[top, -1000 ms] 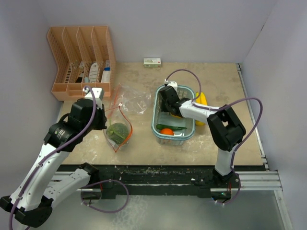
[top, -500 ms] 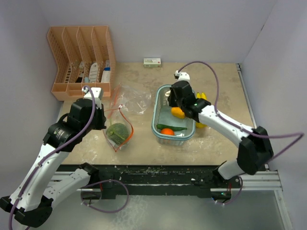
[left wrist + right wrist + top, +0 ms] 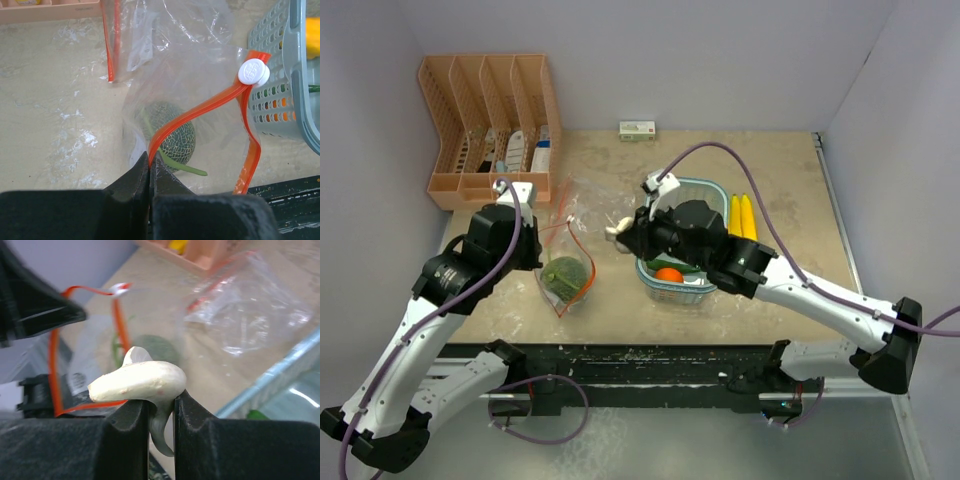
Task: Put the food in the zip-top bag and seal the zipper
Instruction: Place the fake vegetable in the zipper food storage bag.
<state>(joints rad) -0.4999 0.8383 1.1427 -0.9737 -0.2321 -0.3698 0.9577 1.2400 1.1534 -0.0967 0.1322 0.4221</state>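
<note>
My left gripper (image 3: pixel 536 252) (image 3: pixel 150 167) is shut on the orange zipper edge (image 3: pixel 200 107) of the zip-top bag (image 3: pixel 568 285), holding its mouth open. A round green netted head (image 3: pixel 563 272) (image 3: pixel 172 137) lies inside the bag. My right gripper (image 3: pixel 632 236) (image 3: pixel 161 405) is shut on the stem of a white mushroom (image 3: pixel 617 229) (image 3: pixel 137 382), held above the table between bag and basket. Yellow bananas (image 3: pixel 741 215), a small orange fruit (image 3: pixel 668 274) and a long green vegetable (image 3: pixel 678 266) lie in or beside the light blue mesh basket (image 3: pixel 705 184).
A second, crumpled clear bag (image 3: pixel 595 205) (image 3: pixel 250 310) lies behind the open one. An orange file organizer (image 3: pixel 490 120) stands at the back left. A small box (image 3: pixel 637 130) sits by the back wall. The basket's wall (image 3: pixel 285 75) is close to the bag's white slider (image 3: pixel 253 71).
My right arm has come out of the basket and swung left toward the bag, now holding the white mushroom. The bananas show again. My left arm has not moved.
</note>
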